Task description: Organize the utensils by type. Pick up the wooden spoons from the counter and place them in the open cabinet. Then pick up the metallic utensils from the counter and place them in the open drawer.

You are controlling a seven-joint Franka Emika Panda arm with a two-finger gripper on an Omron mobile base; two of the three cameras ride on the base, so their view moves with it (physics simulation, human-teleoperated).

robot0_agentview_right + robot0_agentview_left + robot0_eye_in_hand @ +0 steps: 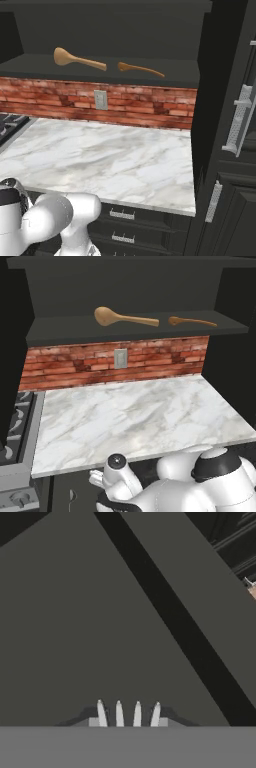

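Observation:
Both wooden spoons lie on the open cabinet's shelf (60, 331): the large light-tan one (125, 318) (80, 60) and, to its right, the small orange-brown one (192, 321) (140, 69). The white marble counter (140, 416) (110, 160) is bare. My arm (120, 476) reaches down below the counter's front edge, over the dark grey open drawer (60, 496). In the hand view my gripper (128, 721) is shut on a silver fork (128, 713), whose tines stick up between the fingertips, above a flat dark grey surface (75, 612) crossed by a black band.
A stove top (20, 426) adjoins the counter on the left. A tall dark cupboard with silver handles (235, 125) stands on the right. Closed drawer fronts (122, 215) sit under the counter. A grey outlet (120, 358) is on the brick wall.

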